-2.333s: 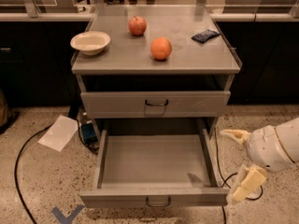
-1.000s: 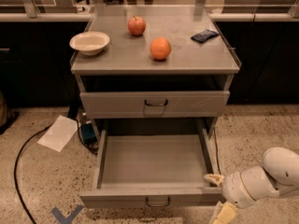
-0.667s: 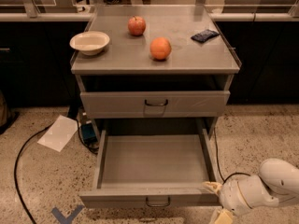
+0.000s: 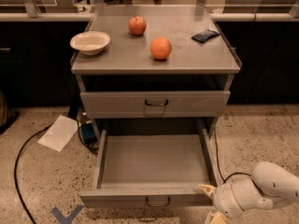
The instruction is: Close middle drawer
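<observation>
The middle drawer (image 4: 156,164) is pulled far out of the grey metal cabinet (image 4: 224,69) and its inside is empty. Its low flat front (image 4: 117,199) carries a small dark loop handle (image 4: 157,202). The taller-fronted top drawer (image 4: 155,104) above it is shut. The lowest drawer is hidden under the open one. My gripper (image 4: 211,204) is at the bottom right, next to the right end of the middle drawer's front. It is open and empty, and its upper fingertip (image 4: 204,189) is at the front's right corner.
On the cabinet top are a white bowl (image 4: 90,42), a red apple (image 4: 137,25), an orange (image 4: 160,48) and a dark packet (image 4: 205,35). A sheet of paper (image 4: 58,132), a blue box (image 4: 87,131) and a black cable (image 4: 18,171) lie on the floor to the left.
My arm has moved down and to the left, from beside the drawer's right side to the right end of its front. The drawer has not moved.
</observation>
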{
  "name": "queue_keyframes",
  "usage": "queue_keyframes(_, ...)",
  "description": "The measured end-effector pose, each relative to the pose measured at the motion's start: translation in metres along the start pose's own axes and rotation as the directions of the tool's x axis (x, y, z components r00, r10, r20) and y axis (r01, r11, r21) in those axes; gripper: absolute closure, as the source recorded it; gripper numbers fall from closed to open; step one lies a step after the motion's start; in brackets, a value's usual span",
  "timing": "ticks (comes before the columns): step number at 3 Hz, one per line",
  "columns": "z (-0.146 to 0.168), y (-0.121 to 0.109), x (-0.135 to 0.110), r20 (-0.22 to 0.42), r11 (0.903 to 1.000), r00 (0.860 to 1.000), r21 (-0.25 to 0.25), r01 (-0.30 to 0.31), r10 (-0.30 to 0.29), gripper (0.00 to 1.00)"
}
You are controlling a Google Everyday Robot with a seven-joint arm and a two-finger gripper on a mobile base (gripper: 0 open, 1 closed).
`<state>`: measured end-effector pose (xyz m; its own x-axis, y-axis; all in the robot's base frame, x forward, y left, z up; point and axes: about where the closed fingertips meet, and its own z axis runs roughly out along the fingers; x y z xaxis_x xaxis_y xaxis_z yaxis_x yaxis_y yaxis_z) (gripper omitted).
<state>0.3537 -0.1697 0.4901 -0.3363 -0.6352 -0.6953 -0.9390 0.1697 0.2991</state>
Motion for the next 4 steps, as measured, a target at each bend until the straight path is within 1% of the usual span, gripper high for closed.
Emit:
queue_keyframes(1,0.032,0.000,0.001,0.016,0.9979,1.000,-0.061,0.020,-0.019,0.00)
queue_keyframes(2,0.045,0.004,0.000,0.022,0.9945,1.000,-0.103,0.019,-0.017,0.00)
queue_keyframes(3,0.045,0.004,0.000,0.022,0.9945,1.000,-0.103,0.019,-0.017,0.00)
queue_keyframes(4,0.037,0.021,-0.012,0.045,0.9948,0.998,-0.084,0.058,-0.054,0.00)
